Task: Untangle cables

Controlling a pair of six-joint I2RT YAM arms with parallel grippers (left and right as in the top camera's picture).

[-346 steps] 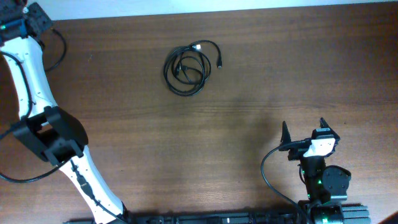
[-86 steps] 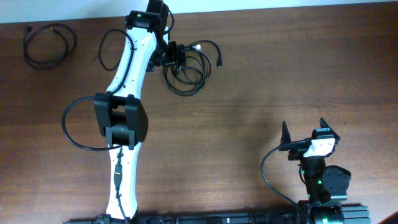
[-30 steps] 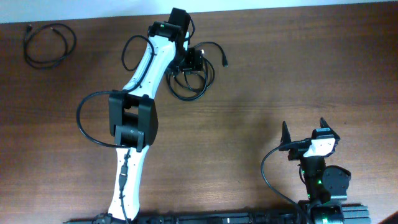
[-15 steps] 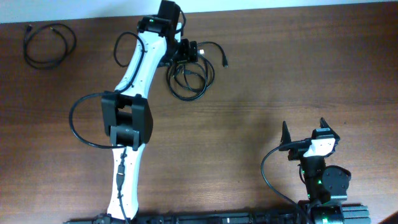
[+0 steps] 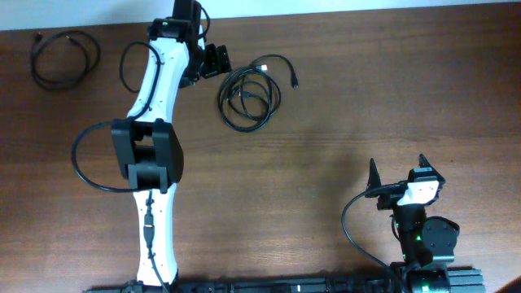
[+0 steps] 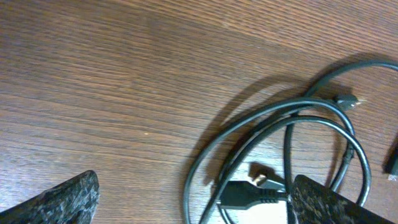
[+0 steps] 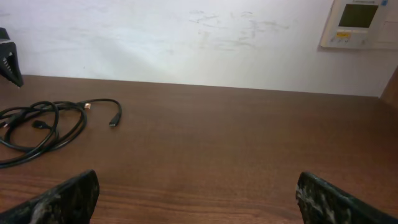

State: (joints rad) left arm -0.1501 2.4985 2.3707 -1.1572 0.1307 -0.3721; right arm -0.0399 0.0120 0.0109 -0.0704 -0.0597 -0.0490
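Observation:
A bundle of thin black cables (image 5: 248, 96) lies coiled on the far middle of the table, with two plug ends trailing to its right. It also shows in the left wrist view (image 6: 292, 130), where a black silver-tipped plug (image 6: 252, 191) lies inside the loops, and in the right wrist view (image 7: 43, 124). A separate looped cable (image 5: 63, 57) lies at the far left corner. My left gripper (image 5: 215, 62) (image 6: 194, 185) is open and empty, just left of the bundle, its right finger at the loops' edge. My right gripper (image 5: 398, 169) (image 7: 198, 182) is open and empty, near the front right, far from the cables.
The brown wooden table (image 5: 350, 98) ends at a white wall along the far edge. The left arm's white links (image 5: 155, 106) stretch from the front edge to the far side. A wall panel (image 7: 360, 22) hangs behind the table.
My left gripper has drawn back to the left, off the bundle, with nothing in it. The bundle lies a little to the right of its earlier spot. The right arm has not moved.

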